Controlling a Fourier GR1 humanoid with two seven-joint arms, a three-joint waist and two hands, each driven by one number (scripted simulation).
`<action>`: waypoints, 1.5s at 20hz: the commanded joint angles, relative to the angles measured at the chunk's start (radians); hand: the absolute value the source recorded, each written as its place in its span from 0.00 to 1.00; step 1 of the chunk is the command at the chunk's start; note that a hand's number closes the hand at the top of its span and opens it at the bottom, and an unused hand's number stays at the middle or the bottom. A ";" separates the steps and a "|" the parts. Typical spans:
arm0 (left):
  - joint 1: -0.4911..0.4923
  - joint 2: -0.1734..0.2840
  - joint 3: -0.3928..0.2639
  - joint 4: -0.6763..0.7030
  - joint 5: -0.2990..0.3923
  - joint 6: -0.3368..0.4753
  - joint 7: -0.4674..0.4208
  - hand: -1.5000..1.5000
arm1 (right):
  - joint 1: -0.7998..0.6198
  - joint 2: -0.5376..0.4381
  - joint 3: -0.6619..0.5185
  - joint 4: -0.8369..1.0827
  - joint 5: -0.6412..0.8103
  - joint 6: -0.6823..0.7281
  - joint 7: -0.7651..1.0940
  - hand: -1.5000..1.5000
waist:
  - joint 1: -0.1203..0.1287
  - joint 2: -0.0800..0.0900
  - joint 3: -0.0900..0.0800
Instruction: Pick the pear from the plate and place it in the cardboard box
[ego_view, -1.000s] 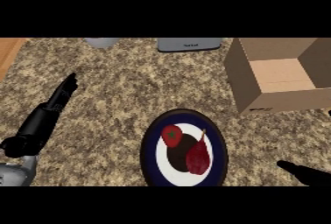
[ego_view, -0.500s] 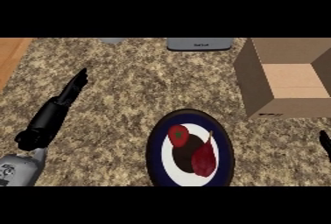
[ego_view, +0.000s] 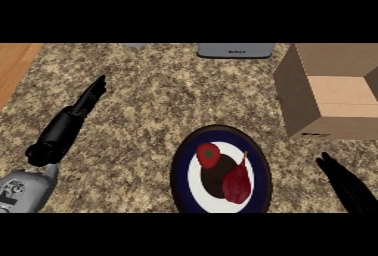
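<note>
Speckled granite counter (ego_view: 148, 100): pear (ego_view: 238, 182) sits on the plate (ego_view: 181, 172) by the front edge, cardboard box (ego_view: 332, 92) far-right, both hands, left hand (ego_view: 70, 122) and right hand (ego_view: 347, 185), straight-fingered, holding nothing.

Dark red pear (ego_view: 236, 183) and red tomato (ego_view: 208, 154) on a white, navy-rimmed plate (ego_view: 255, 150); brown box (ego_view: 332, 90); speckled counter (ego_view: 162, 100).

On the speckled stone surface (ego_view: 162, 100) a round dark-rimmed plate (ego_view: 182, 172) sits near the front, carrying a dark red pear (ego_view: 238, 184) with a red tomato (ego_view: 209, 154) just behind and left of it. The open brown cardboard box (ego_view: 325, 95) stands behind and right of the plate. A grey flat appliance (ego_view: 235, 50) lies at the back edge.
</note>
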 joint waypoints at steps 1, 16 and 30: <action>-0.005 0.003 0.014 -0.001 0.005 -0.024 0.015 0.50 | -0.106 0.040 0.147 -0.093 0.129 0.133 0.281 0.00 | 0.007 -0.001 0.001; -0.013 -0.094 0.050 -0.038 -0.072 -0.035 0.075 0.50 | -0.421 0.369 0.315 0.185 0.228 0.331 0.583 0.00 | -0.011 -0.004 0.004; 0.013 -0.114 0.144 -0.012 -0.109 -0.150 0.037 0.50 | -0.433 0.490 0.278 0.359 0.344 0.356 0.520 0.00 | -0.012 -0.004 0.004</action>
